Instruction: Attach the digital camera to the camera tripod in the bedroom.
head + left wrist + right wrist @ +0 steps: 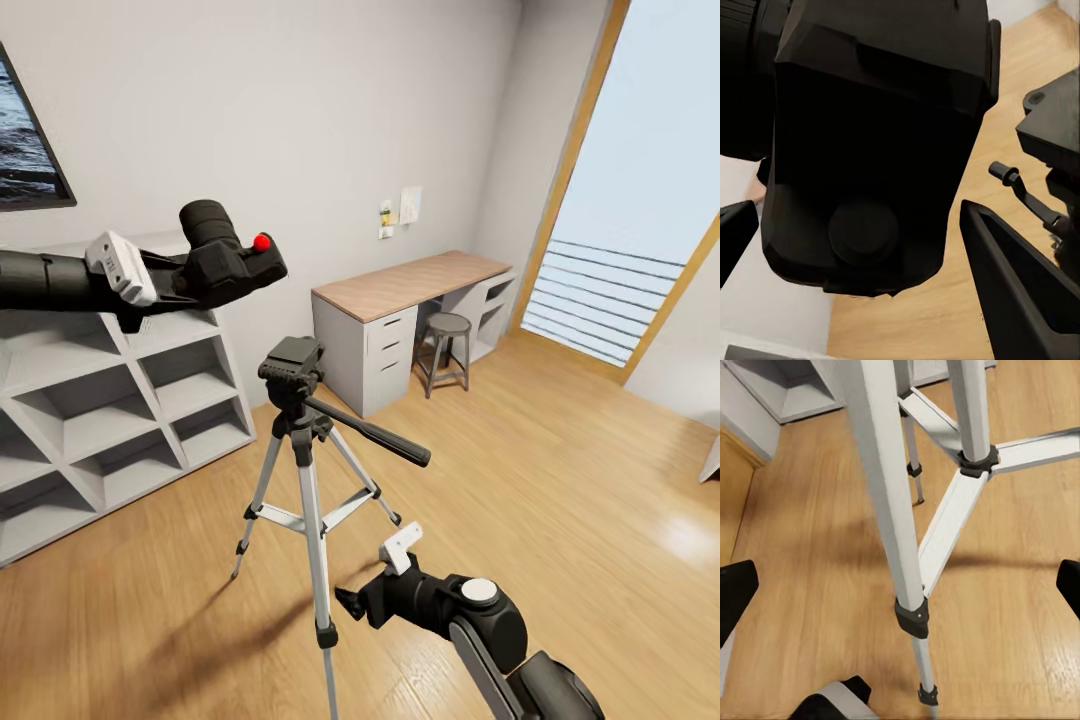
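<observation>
My left gripper (pixel 212 278) is shut on the digital camera (pixel 238 262), a black box with a red button on top, held in the air up and to the left of the camera tripod's head (pixel 291 364). In the left wrist view the digital camera (pixel 870 150) sits between the fingers (pixel 1020 292), and the tripod head (pixel 1057 127) is off to one side. The tripod stands on the wood floor, its pan handle (pixel 375 436) pointing right. My right gripper (pixel 350 602) is open, low by the tripod legs (pixel 896 510).
White cube shelves (pixel 120 420) line the left wall. A wooden-topped desk (pixel 410 285) with drawers and a round stool (pixel 447 350) stand behind the tripod. A tall wood-framed window (pixel 640 200) is at the right. Open floor (pixel 560 480) lies to the right.
</observation>
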You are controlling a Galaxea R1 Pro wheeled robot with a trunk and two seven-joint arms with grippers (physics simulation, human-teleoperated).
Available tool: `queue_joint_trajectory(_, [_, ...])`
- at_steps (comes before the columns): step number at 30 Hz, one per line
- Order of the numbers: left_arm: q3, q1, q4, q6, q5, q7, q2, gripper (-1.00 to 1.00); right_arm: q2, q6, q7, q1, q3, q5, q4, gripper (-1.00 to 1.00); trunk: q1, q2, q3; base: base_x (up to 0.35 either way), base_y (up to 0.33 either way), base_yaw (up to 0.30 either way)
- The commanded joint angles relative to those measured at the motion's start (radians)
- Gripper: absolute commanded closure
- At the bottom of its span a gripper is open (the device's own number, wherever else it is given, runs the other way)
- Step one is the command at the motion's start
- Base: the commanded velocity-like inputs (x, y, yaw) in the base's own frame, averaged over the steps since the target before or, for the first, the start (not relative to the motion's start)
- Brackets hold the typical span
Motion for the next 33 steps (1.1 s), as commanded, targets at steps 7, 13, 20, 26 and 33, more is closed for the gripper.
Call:
queue_joint_trajectory(7, [0.023, -0.002, -0.001, 0.006, 0.009, -0.058, 0.010, 1.00, 0.010, 0.040, 0.032, -0.012, -0.003, -0.032, -0.001, -1.00, 0.001, -0.002, -0.002, 0.000, 0.000, 0.000])
queue_joint_trajectory(13, [0.026, -0.002, -0.001, 0.014, 0.008, -0.086, 0.013, 1.00, 0.041, 0.046, 0.036, -0.017, -0.006, -0.034, 0.000, -1.00, 0.001, -0.002, -0.002, 0.000, 0.000, 0.000])
queue_joint_trajectory(20, [0.031, -0.011, 0.000, 0.024, 0.000, -0.152, 0.011, 1.00, 0.069, 0.040, 0.032, -0.018, -0.005, -0.028, 0.002, -1.00, 0.001, -0.002, -0.002, 0.000, 0.000, 0.000])
queue_joint_trajectory(26, [0.035, -0.016, 0.000, 0.023, -0.003, -0.192, 0.010, 1.00, 0.098, 0.026, 0.011, -0.018, -0.004, -0.023, 0.010, -1.00, 0.001, -0.002, -0.002, 0.000, 0.000, 0.000])
queue_joint_trajectory(33, [0.037, -0.017, 0.002, 0.018, -0.023, -0.209, 0.004, 1.00, 0.110, -0.021, -0.045, -0.018, 0.000, -0.022, 0.013, -1.00, 0.001, -0.002, -0.002, 0.000, 0.000, 0.000])
